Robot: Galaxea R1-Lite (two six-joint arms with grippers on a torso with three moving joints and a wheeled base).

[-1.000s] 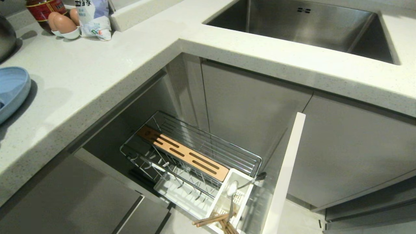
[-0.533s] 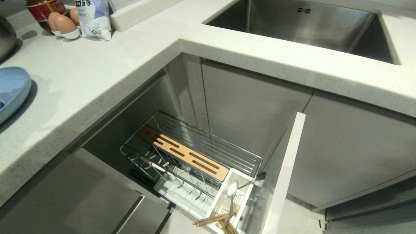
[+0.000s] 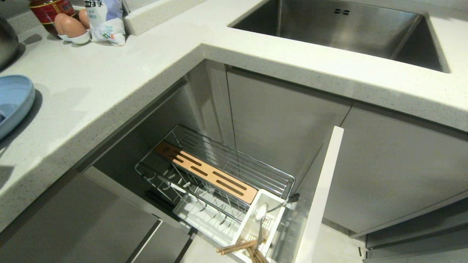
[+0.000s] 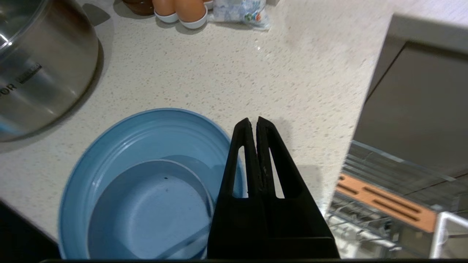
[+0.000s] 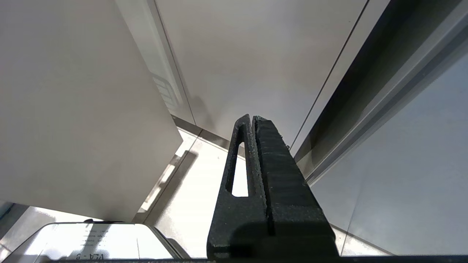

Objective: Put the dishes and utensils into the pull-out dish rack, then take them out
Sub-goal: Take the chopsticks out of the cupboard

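Observation:
The pale blue plate (image 4: 146, 128) lies on the white counter with the smaller blue bowl (image 4: 146, 208) sitting in it; in the head view only the plate's edge (image 3: 12, 102) shows at the far left. My left gripper (image 4: 254, 122) hangs over the counter just beside the plate's rim, shut with nothing in it. Below the counter the pull-out dish rack (image 3: 219, 175) stands open. Its white caddy (image 3: 272, 204) holds the silver spoon (image 3: 261, 215) and the wooden chopsticks (image 3: 237, 247). My right gripper (image 5: 252, 118) is shut and empty, parked low beside cabinet fronts.
A steel pot (image 4: 40, 69) stands on the counter beyond the plate. Eggs in cups (image 3: 71, 29), a jar and a packet (image 3: 104, 20) sit at the back. The steel sink (image 3: 347, 29) is to the right. The rack's white front panel (image 3: 321, 190) juts out.
A shadow has slid across the counter at the left toward its near edge. Plate, rack and utensils have stayed where they were.

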